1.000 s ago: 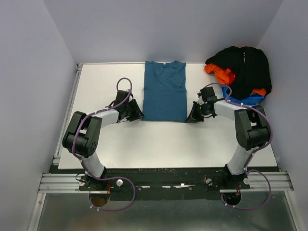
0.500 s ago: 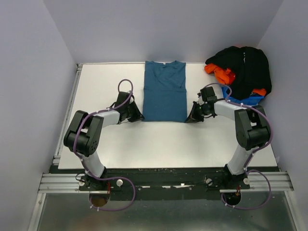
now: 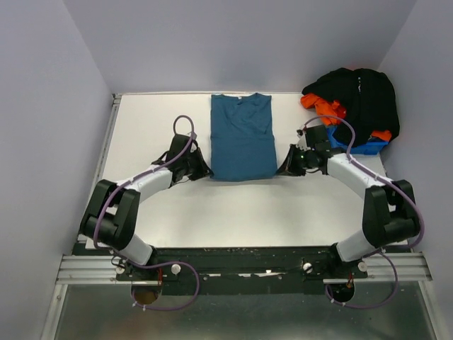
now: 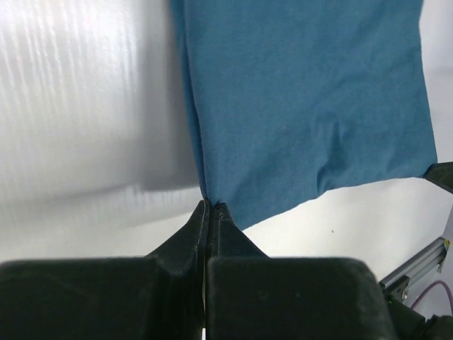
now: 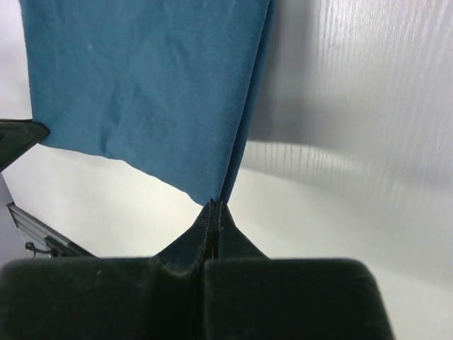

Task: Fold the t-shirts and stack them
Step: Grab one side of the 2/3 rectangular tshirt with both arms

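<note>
We found the teal t-shirt (image 3: 243,136) with its near end held up off the white tabletop (image 3: 233,212) by both hands, folded into a long narrow panel with its collar toward the far wall and its hem toward the arms. The left hand (image 3: 200,168) sat low at the near left corner of the hem, and in its own wrist view the left hand (image 4: 210,209) had its fingers pressed together on that corner, with the teal t-shirt (image 4: 304,99) spreading away from the tips. The right hand (image 3: 287,167) mirrored it at the near right corner. Its wrist view showed the right hand (image 5: 214,209) pinching the doubled edge of the teal t-shirt (image 5: 148,92) in the same way. At the far right corner we saw a black t-shirt (image 3: 357,103) heaped over an orange t-shirt (image 3: 322,108). Both were piled on a blue bin (image 3: 364,147), well apart from the teal one.
</note>
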`<control>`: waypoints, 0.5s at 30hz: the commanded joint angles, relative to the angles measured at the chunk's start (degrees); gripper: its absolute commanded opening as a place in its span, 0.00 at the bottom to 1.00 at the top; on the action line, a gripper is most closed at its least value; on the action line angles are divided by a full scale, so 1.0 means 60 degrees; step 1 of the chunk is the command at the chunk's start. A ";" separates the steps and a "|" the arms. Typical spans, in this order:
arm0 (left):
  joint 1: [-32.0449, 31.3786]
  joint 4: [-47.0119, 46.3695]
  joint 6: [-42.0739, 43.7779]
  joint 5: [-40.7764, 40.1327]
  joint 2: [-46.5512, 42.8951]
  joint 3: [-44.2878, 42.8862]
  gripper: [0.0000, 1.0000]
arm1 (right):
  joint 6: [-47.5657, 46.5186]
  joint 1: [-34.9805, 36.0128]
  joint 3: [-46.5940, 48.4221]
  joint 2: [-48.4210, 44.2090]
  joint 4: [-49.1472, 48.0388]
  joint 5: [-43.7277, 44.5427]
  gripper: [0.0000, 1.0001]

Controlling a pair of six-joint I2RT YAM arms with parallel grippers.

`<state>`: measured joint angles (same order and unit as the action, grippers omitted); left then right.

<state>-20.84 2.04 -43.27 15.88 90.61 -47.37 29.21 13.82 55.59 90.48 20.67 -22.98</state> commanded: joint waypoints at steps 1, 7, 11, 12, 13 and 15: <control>-0.0261 0.0845 0.0136 -0.0215 -0.1080 0.0293 0.00 | -0.0313 0.0054 -0.0680 -0.1160 0.0774 -0.0300 0.01; -0.0671 0.1943 0.0195 -0.0244 -0.2647 0.0746 0.00 | -0.0401 0.0069 -0.1222 -0.3050 0.1637 -0.0300 0.01; -0.1038 0.2763 0.0034 -0.0303 -0.3746 0.0996 0.00 | -0.0328 0.0069 -0.1706 -0.4369 0.2048 -0.0490 0.01; -0.1082 0.2953 0.0004 -0.0346 -0.4024 0.0967 0.00 | -0.0328 0.0069 -0.1808 -0.4618 0.2179 -0.0520 0.01; -0.1111 0.3173 -0.0025 -0.0347 -0.4216 0.0909 0.00 | -0.0313 0.0069 -0.1809 -0.4852 0.2311 -0.0506 0.01; -0.1112 0.3452 -0.0026 -0.0361 -0.4378 0.0501 0.00 | -0.0197 0.0069 -0.1693 -0.5190 0.2429 -0.0244 0.01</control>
<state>-27.22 16.38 -42.98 15.20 67.81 -41.87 27.88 13.93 45.78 62.74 30.55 -24.34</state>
